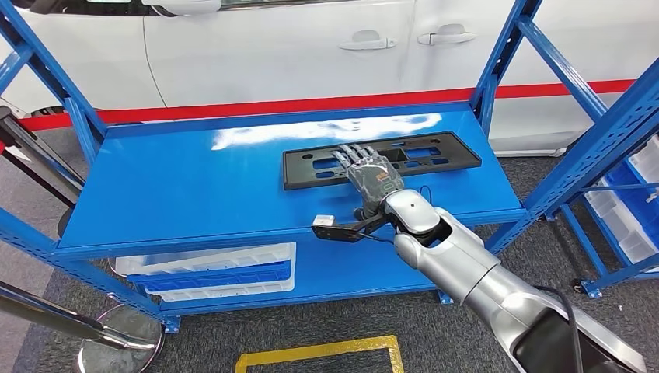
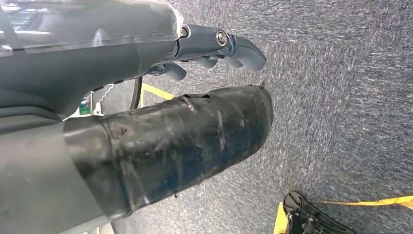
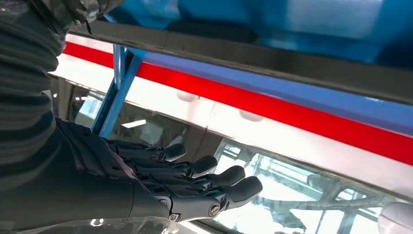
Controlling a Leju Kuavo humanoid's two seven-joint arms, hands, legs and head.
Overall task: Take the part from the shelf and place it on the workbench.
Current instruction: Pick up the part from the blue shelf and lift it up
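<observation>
Silver right arm (image 1: 466, 272) with rounded wrist joint, thin black cable, dark grey right hand (image 1: 371, 175); left hand (image 2: 214, 46) slate grey, screws showing

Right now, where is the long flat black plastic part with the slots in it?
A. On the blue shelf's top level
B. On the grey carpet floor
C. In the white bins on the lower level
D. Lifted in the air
A: the long flat black plastic part lies flat on the blue shelf's top level, with the right hand stretched over its near edge.

A car workshop or assembly hall; blue steel shelving (image 1: 303, 167) stands beside a white car (image 1: 311, 47); grey carpet floor (image 1: 311, 326) carries yellow tape marks (image 1: 319, 353).
</observation>
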